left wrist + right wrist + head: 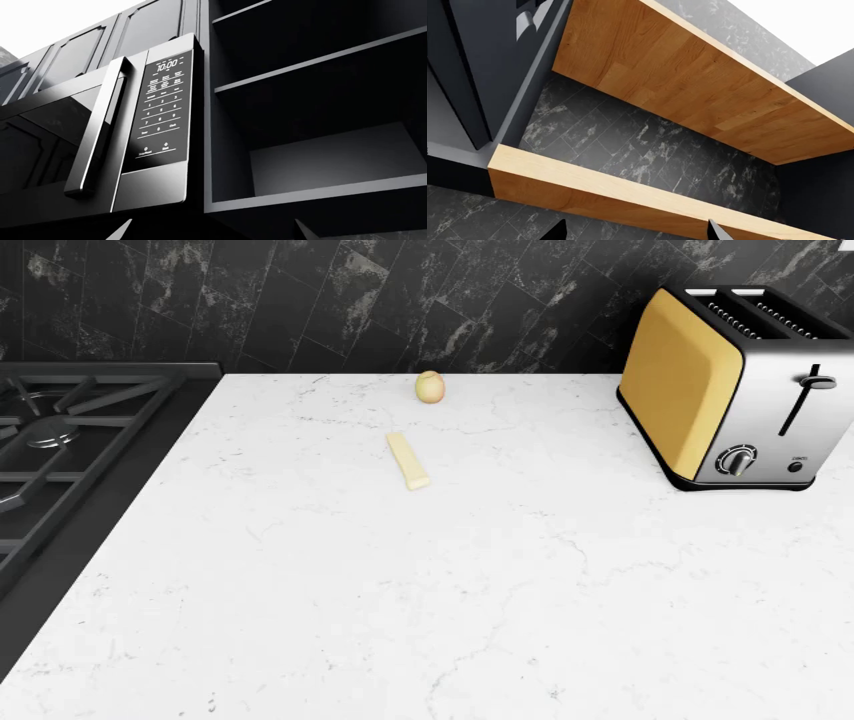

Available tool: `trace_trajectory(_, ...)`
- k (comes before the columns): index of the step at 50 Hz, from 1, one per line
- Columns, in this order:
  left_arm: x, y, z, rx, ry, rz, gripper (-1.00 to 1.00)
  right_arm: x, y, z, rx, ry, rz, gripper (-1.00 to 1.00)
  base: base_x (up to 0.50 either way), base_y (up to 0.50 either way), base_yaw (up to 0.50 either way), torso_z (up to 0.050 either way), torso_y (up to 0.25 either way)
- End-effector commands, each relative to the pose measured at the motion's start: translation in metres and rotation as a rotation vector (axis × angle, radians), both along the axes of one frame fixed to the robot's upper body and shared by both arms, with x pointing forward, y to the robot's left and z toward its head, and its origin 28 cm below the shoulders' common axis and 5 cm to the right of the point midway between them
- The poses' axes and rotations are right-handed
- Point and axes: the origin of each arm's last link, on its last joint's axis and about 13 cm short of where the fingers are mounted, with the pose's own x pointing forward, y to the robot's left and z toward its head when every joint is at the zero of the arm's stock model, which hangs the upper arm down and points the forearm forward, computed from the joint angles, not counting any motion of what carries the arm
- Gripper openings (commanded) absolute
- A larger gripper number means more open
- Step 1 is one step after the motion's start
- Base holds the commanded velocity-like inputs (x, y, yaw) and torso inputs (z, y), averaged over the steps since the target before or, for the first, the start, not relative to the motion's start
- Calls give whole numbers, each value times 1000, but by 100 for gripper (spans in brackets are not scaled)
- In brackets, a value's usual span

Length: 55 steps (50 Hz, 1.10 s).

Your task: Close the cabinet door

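In the left wrist view I look up into an open dark cabinet [333, 160]; its shelves [313, 62] are bare and no door covers it. The cabinet door itself does not show there. A dark grey panelled slab [457, 75] stands at the edge of the right wrist view; I cannot tell whether it is the door. My left gripper [212, 234] is open below the cabinet's bottom edge, with only its two fingertips [121, 230] showing. My right gripper [638, 232] is open too, under a wooden shelf. Neither holds anything, and neither appears in the head view.
A black microwave [163, 125] with a long handle [100, 130] hangs beside the open cabinet, under closed cabinet doors [73, 55]. Two wooden shelves [694, 85] run along a dark marble wall. On the white counter [400, 590] are a toaster [734, 380], an egg-shaped item [429, 386] and a pale stick [408, 460]; a stove [67, 440] adjoins.
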Motion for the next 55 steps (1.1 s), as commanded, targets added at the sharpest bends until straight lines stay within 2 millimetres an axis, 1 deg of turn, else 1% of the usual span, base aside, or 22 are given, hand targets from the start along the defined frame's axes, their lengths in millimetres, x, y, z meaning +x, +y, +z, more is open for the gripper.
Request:
trace_trajectory(1, -2, 1, 1, -3, -3, 3, 100, 11, 4, 34, -34, -20, 4, 100, 0, 0, 0, 0, 0)
trace_trajectory(14, -6, 3, 3, -11, -14, 9, 100, 7, 16, 91, -87, -84, 7, 100, 0, 0, 0, 0, 0)
trace_trajectory(22, -6, 5, 2, -17, -14, 13, 100, 13, 20, 110, -91, -88, 4, 100, 0, 0, 0, 0, 0)
trace_trajectory(26, -7, 5, 2, -19, -14, 14, 100, 17, 21, 114, -90, -83, 3, 100, 0, 0, 0, 0, 0)
trace_trajectory(30, -6, 5, 1, -19, -10, 9, 100, 20, 28, 116, -99, -72, 35, 100, 0, 0, 0, 0, 0)
trace_trajectory(35, -5, 4, -1, -20, -5, 3, 100, 17, 41, 121, -86, -62, 171, 100, 0, 0, 1, 0, 0)
trace_trajectory(41, -6, 4, -2, -21, -2, -1, 100, 6, 58, 128, -55, -72, 384, 100, 4, 0, 4, 0, 0)
trace_trajectory(47, -6, 5, -3, -28, 0, -2, 100, 1, 70, 130, -45, -45, 532, 100, 0, 2, 3, 3, 0)
trace_trajectory(51, -7, 6, -3, -30, 1, -3, 100, -1, 76, 131, -73, -25, 589, 100, 0, 0, 1, 0, 6)
trace_trajectory(55, -7, 6, -4, -32, 2, -4, 100, 0, 80, 131, -53, -15, 575, 100, -3, 3, 3, 0, 5)
